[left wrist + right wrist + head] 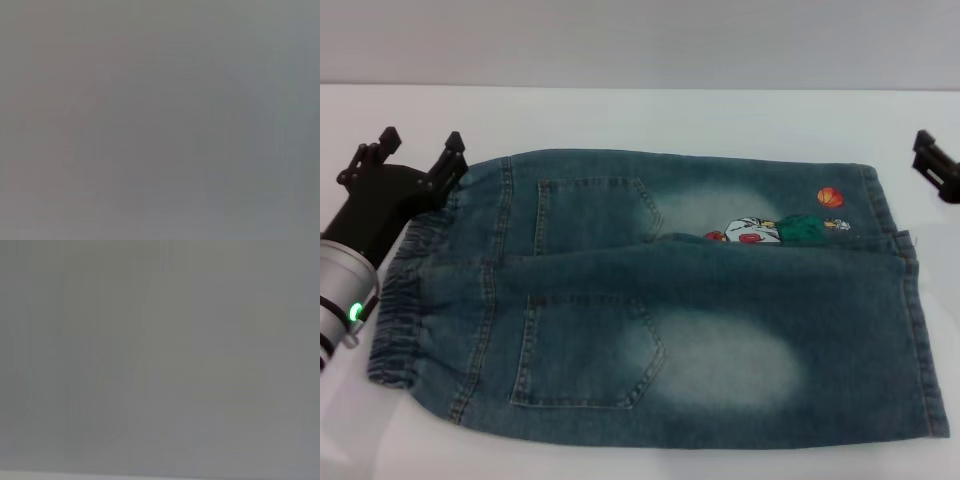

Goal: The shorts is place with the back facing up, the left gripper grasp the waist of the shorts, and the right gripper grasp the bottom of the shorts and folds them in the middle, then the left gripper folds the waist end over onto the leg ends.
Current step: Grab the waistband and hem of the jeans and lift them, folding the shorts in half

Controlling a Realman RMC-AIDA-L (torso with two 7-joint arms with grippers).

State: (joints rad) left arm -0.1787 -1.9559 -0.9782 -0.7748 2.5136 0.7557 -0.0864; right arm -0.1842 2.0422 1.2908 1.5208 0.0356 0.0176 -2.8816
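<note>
The blue denim shorts lie flat on the white table, folded lengthwise so one leg overlaps the other, back pockets up. The elastic waist is at the left and the leg ends at the right. A cartoon print shows on the underlying layer. My left gripper hovers just off the far corner of the waist, open, holding nothing. My right gripper sits at the far right edge of the head view, just beyond the far corner of the leg ends, only partly in view. Both wrist views show only plain grey surface.
Bare white table surrounds the shorts, with a strip behind them running to the back edge and a narrow strip in front. The left arm's silver forearm with a green light lies beside the waist.
</note>
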